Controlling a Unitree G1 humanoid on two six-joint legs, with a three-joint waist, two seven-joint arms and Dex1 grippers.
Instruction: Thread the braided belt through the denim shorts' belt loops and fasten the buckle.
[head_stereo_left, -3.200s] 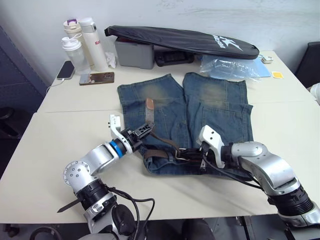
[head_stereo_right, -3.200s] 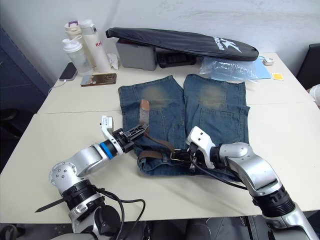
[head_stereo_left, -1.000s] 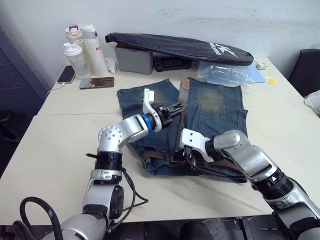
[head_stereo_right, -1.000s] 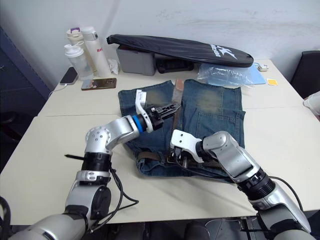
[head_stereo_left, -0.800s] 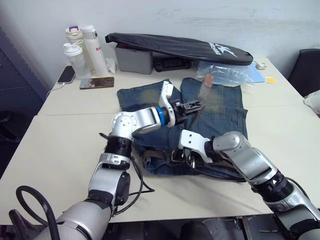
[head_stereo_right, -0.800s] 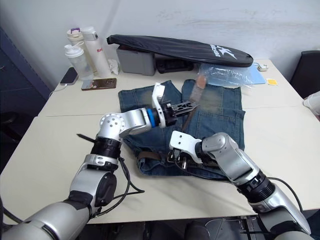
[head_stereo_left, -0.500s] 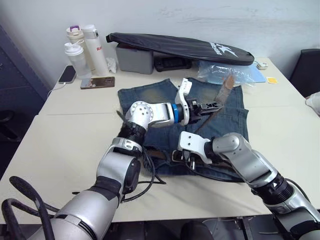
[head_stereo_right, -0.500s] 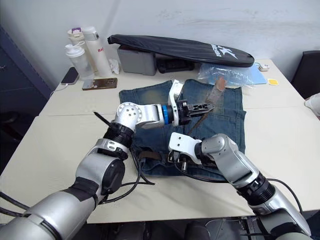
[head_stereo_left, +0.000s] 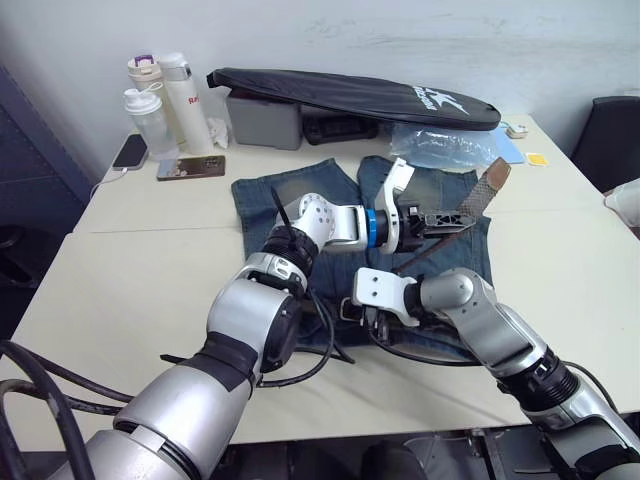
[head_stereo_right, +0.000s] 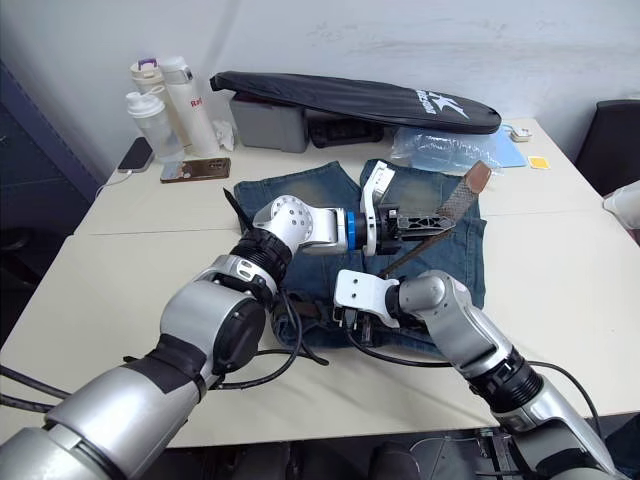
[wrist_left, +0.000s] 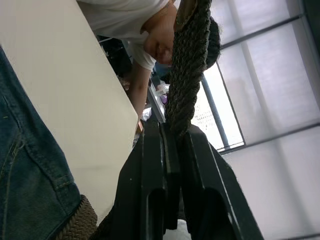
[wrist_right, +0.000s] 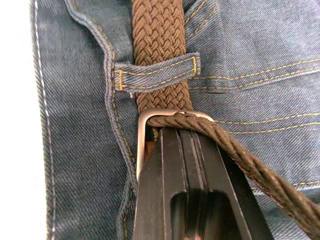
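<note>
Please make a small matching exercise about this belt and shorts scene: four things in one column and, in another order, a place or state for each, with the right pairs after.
Things:
1. braided belt
2. buckle
3. black zipped bag
4. phone

Places or states:
A. lies flat on the table beside the bottles
B. pinched near its tip by the left gripper and lifted over the denim shorts
C. rests across the grey box at the far side of the table
D. copper-coloured frame at the waistband, next to a belt loop, at the right gripper

Pairs: 1-B, 2-D, 3-C, 4-A

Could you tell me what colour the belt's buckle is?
The buckle is copper-coloured; the right wrist view shows it best.
</note>
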